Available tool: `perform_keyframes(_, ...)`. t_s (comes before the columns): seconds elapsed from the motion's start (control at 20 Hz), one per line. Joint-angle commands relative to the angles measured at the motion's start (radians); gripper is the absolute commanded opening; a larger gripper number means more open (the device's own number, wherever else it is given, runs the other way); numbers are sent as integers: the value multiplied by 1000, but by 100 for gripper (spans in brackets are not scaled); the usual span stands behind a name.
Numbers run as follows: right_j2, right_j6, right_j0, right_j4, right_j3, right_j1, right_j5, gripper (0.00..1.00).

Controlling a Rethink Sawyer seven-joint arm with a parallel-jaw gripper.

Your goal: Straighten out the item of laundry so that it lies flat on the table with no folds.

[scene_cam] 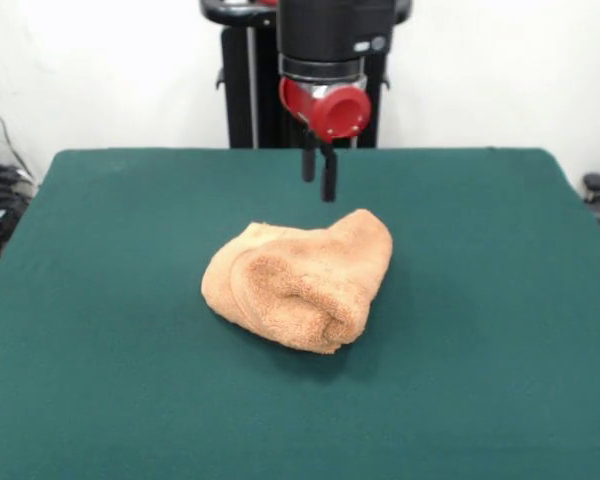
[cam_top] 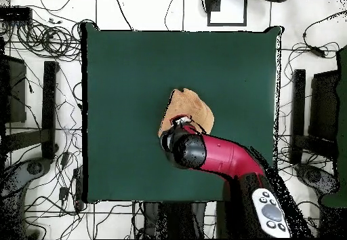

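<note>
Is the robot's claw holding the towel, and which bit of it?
No, nothing is held. The gripper hangs above the table, right over the bunched-up towel, with a clear gap between them, and nothing is between its fingers.

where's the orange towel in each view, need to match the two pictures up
Front view: the crumpled peach terry-cloth towel lies near the middle of the dark green felt table, just below the end effector.
Overhead view: the towel sits slightly below the table's centre, partly hidden by the red and black arm.
Shared landmark: the end effector, close above the towel's edge on the robot's side.
</note>
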Motion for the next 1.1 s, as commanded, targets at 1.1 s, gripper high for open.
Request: perform_keyframes(1.1, 72, 44, 111, 58, -98, 19, 259, 100)
